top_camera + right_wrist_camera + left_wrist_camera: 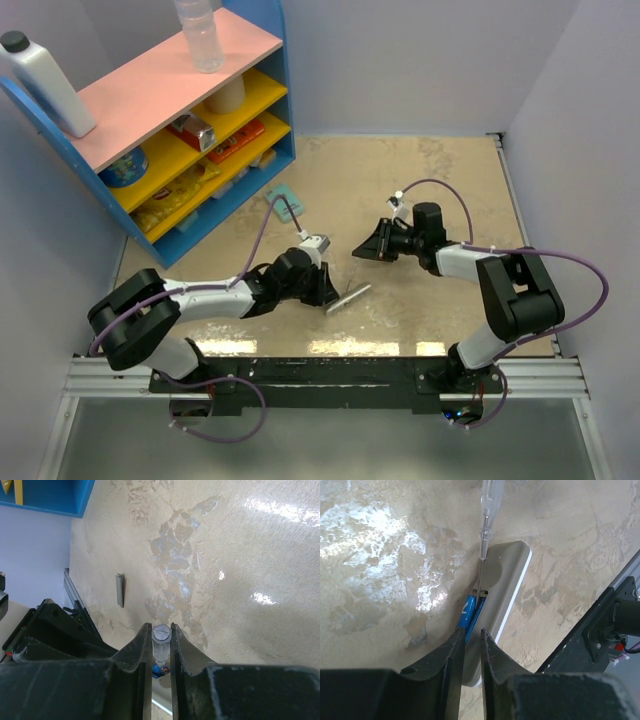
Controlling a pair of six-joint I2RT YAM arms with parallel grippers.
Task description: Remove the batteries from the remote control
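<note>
No word, number or brand can be read anywhere; the batteries (469,614) carry white marks on their blue skins, too blurred to spell out; the packets (232,141) on the shelf (284,92) show red and yellow printing, far too small to make out as letters.

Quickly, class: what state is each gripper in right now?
Left gripper: nearly closed at the remote; grip cannot be told.
Right gripper: closed on clear tool.
</note>
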